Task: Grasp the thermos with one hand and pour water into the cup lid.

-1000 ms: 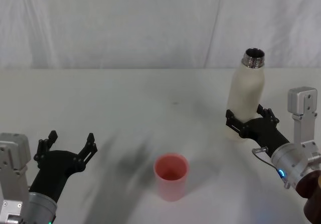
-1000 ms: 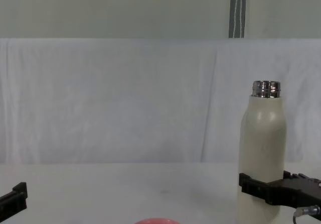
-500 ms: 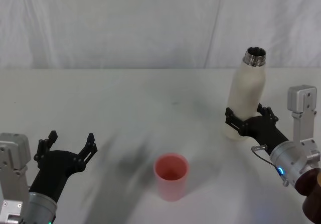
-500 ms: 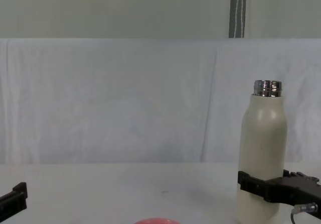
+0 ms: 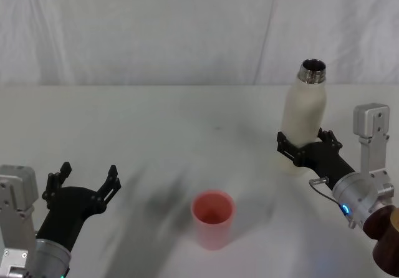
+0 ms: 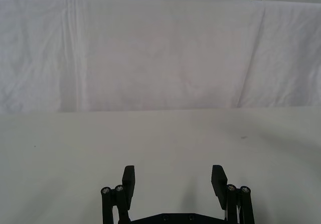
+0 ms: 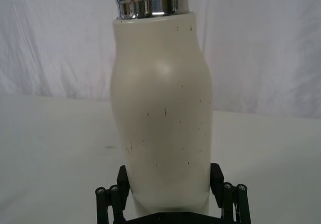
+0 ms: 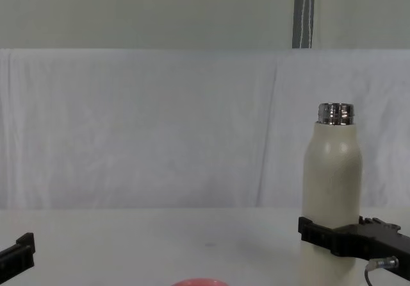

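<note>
Black jaws of my right gripper (image 5: 307, 148) were open around the lower body of the thermos (image 5: 305, 119), one finger on each side of it. In the right wrist view the gripper (image 7: 169, 186) had its two finger pads open on either side of the cream-white wall low down, and the bottle (image 7: 161, 108) stood upright above them with its shiny threaded steel neck at the top. From the chest view the same position showed from the side: the open gripper (image 8: 333, 238) was around the thermos (image 8: 332, 183) near its base on the right side of the surface (image 8: 160, 247). Whether the base was resting on the surface or just off it, I could not tell.

My left gripper (image 5: 84, 181) sat low on the left side, near the front edge, with its jaws spread apart and nothing between them. In the left wrist view that gripper (image 6: 174, 181) pointed across the bare white surface (image 6: 160, 138) toward the draped white cloth at the back.

Between the two arms, toward the front and well apart from the thermos, the pink cup lid (image 5: 212, 219) stood upright with its open mouth up. In the chest view just its curved rim (image 8: 199, 282) peeked up at the lower edge.
</note>
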